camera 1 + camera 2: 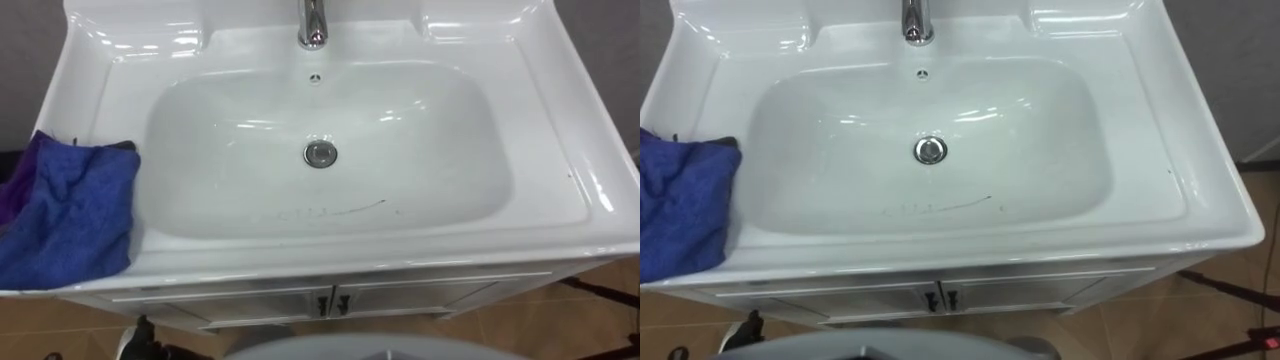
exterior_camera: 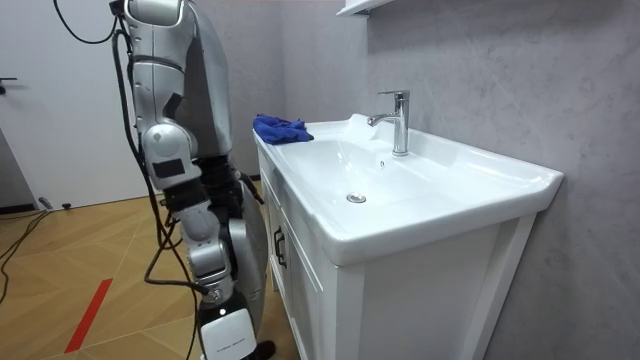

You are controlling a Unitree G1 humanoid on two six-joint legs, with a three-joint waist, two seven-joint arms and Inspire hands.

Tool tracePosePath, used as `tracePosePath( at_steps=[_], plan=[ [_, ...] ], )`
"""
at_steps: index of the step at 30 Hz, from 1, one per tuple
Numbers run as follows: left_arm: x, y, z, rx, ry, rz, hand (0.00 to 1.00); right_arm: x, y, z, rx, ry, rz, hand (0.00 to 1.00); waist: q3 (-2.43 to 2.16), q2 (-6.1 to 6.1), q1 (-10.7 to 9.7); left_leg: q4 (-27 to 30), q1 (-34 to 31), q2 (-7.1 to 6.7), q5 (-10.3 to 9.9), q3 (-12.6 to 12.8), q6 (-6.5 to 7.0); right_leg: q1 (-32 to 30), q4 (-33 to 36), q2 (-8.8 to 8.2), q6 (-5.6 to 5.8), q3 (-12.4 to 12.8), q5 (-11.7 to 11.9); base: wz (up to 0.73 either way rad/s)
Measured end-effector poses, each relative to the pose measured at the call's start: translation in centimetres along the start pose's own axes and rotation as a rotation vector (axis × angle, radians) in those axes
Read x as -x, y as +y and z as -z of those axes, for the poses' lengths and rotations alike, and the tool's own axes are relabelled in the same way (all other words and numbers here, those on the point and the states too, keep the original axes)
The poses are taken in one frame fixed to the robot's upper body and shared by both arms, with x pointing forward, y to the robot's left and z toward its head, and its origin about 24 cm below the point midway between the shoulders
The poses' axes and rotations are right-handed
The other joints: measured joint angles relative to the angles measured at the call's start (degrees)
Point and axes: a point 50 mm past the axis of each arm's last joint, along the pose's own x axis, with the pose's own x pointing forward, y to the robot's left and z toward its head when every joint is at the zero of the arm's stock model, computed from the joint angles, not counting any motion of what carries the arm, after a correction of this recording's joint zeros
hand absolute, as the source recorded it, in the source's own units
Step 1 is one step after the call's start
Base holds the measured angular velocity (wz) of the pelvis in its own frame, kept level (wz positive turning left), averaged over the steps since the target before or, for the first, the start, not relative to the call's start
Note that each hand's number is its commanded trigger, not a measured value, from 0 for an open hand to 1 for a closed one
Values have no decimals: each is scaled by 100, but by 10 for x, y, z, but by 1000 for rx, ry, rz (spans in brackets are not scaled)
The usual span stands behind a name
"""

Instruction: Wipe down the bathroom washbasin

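Robot standing at near edge of basin (image 1: 200,60), facing faucet (image 1: 312,25). Blue cloth (image 1: 70,215) lying bunched on left rim, likely waiting within reach for wiping dark streaks (image 1: 330,210) near drain (image 1: 320,153). Right robot hand (image 2: 216,280) hanging low beside cabinet (image 2: 300,290); cannot tell its grasp state.

Both eye views look steeply down from the robot's head, close above the basin (image 1: 430,120) and facing the faucet (image 1: 312,25) at its back edge. They share almost the whole scene (drain (image 1: 320,153), faucet base, blue cloth (image 1: 70,215) on the left rim). The room view stands farther off well above rim height beyond the basin's right end, looking along the cabinet (image 2: 300,280) towards the cloth, with the robot standing at the room view's left.
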Motion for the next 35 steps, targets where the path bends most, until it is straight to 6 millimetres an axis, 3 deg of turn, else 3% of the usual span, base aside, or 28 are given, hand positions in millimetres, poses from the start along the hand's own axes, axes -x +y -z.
tracePosePath(
  at_steps=[6, 35],
  plan=[
    [0, -1, 1, -22, 3, 23, 0, 0, 1, -8, 6, -18, -1, 0, 22, -6, -4, 4, 51, -2, -7, -7, 7, 48, 5, -2, 0, 7, 0, 0],
    [1, -11, 4, -64, 34, 143, 0, -1, 1, -9, 7, -19, -1, 0, 14, 30, -9, 115, 66, 9, -20, -7, 30, 55, 133, -14, 22, 24, -15, 0]
  ],
)
